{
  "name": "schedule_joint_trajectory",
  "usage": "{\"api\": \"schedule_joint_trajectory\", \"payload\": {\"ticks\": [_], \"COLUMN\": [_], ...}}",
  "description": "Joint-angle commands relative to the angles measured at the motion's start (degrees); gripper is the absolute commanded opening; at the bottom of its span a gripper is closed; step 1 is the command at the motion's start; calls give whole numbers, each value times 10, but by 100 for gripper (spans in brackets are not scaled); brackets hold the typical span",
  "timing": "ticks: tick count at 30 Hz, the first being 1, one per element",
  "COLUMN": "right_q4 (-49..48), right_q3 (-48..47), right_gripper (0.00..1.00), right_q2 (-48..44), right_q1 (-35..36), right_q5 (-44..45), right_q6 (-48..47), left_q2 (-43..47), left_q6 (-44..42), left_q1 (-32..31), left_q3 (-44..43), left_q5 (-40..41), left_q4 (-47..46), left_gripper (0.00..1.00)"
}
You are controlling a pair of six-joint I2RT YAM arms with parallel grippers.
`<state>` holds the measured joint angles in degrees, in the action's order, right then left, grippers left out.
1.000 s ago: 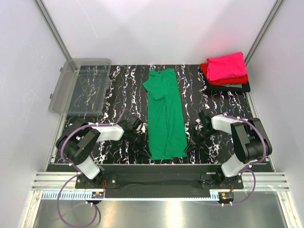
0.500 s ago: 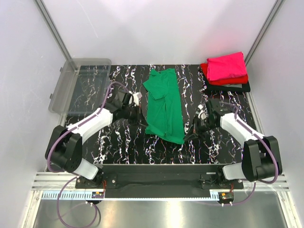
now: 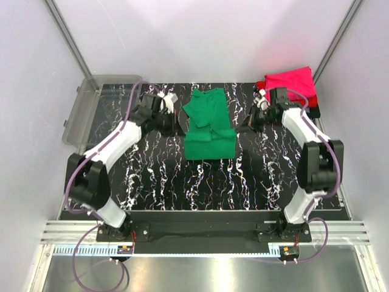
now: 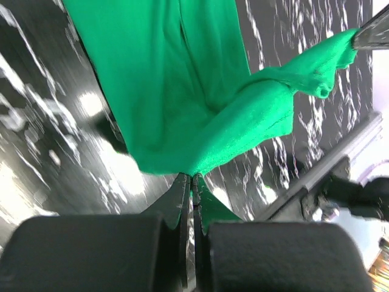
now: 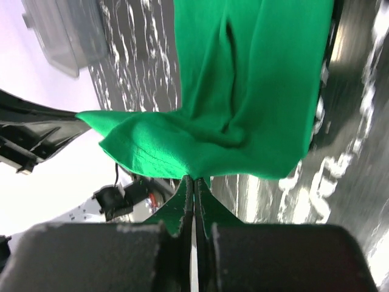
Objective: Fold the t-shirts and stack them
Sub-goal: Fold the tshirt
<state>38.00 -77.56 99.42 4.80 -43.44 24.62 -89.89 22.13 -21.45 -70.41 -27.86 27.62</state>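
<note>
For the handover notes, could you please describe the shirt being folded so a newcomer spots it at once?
On the black marbled table, look at the far middle. The green t-shirt lies there, pinched by both jaws; the other shirts are stacked far right.

On your table, counted:
- green t-shirt (image 3: 209, 132): one
- magenta-pink t-shirt (image 3: 295, 81): one
- red t-shirt (image 3: 312, 100): one, with only its edge showing
- clear bin (image 3: 82, 114): one
- grippers: two, the left gripper (image 4: 193, 180) and the right gripper (image 5: 194, 180)

Half-folded green t-shirt (image 3: 209, 129) on table (image 3: 182, 182)
</note>
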Motion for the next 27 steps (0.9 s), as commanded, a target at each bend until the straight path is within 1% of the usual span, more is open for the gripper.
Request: {"api": "schedule_joint_trajectory", "payload": {"ticks": [1,2,5,6,8,12,14,15,16,17,18,20,21,22,23,24,25,26,27], "right_q4": [-17,-22,-26,-26,-27,-29,-35,-37,-37,-36,-36,-21,-10,1,31,50,69,93,95], "right_q3": [-88,-106,-174,-204,-231,-298,-314,-326,-330,-330,-322,-305,-278,-260,-241,-207,-190,-169,-127], "right_gripper": [0,0,0,0,0,0,0,18,29,34,36,38,40,46,46,46,45,45,45], "right_q2": [60,76,151,164,189,256,277,293,299,300,291,253,237,219,188,178,168,151,143], "right_q1": [-3,-4,-5,-5,-5,-6,-5,-5,-5,-5,-7,-10,-15,-19,-22,-24,-24,-26,-25], "right_q5": [3,4,5,5,6,13,20,20,23,31,27,10,13,13,14,14,16,14,13], "right_q6": [-24,-25,-28,-30,-30,-34,-34,-35,-39,-45,-52,-71,-77,-84,-102,-114,-127,-138,-140], "left_q2": [-63,-77,-128,-153,-176,-229,-244,-254,-259,-261,-257,-234,-202,-184,-167,-140,-131,-125,-120], "left_q6": [-49,-56,-82,-88,-94,-108,-109,-104,-105,-108,-117,-125,-120,-112,-95,-82,-69,-47,-41], "left_q1": [12,13,13,14,14,17,17,18,18,21,24,27,27,27,27,27,26,25,21], "left_q3": [-77,-109,-166,-178,-208,-241,-256,-259,-263,-272,-279,-283,-279,-269,-238,-216,-194,-150,-126], "left_q5": [18,20,33,34,44,60,82,104,145,155,156,154,158,149,133,110,54,24,-3], "left_q4": [-18,-15,-12,-12,-11,-12,-12,-9,-7,0,7,19,23,27,30,31,30,27,23], "left_gripper": [0,0,0,0,0,0,0,40,59,67,70,70,70,70,70,70,69,67,66]}}
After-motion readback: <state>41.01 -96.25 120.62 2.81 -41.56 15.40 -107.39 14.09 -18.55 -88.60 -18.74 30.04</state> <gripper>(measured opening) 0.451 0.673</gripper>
